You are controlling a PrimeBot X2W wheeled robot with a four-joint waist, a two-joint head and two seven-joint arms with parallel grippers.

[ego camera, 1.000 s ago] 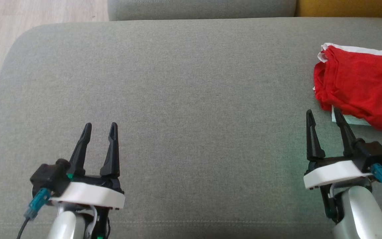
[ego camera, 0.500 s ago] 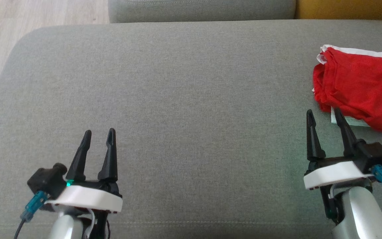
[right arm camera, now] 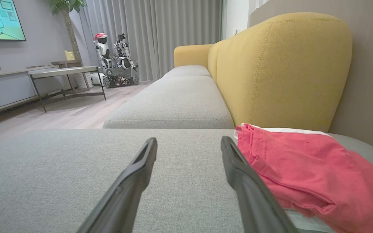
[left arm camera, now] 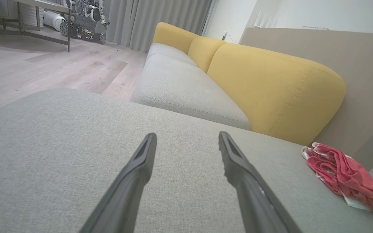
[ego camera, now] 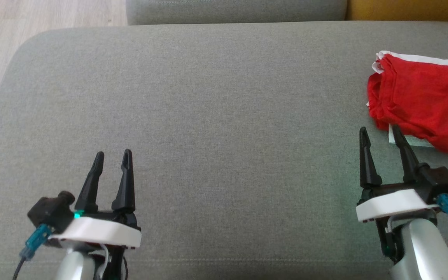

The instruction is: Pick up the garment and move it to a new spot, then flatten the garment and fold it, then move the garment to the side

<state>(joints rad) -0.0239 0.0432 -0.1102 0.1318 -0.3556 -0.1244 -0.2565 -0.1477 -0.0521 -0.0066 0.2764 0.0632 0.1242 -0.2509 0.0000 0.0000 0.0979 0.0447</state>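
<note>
Hovering wide open and empty near the cushion's (ego camera: 224,116) front edge, the left gripper (ego camera: 113,153) and right gripper (ego camera: 378,130) seem finished: the garment (ego camera: 418,101) lies folded at the right edge, so only retreat remains.

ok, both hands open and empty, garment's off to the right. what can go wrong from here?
The right hand has a fingertip close beside the near edge of the red garment; moving forward could snag it.
The garment lies in loose layers, red over white; a pinch may lift just the top one.
It runs past the head view's right edge, hiding part.
</note>
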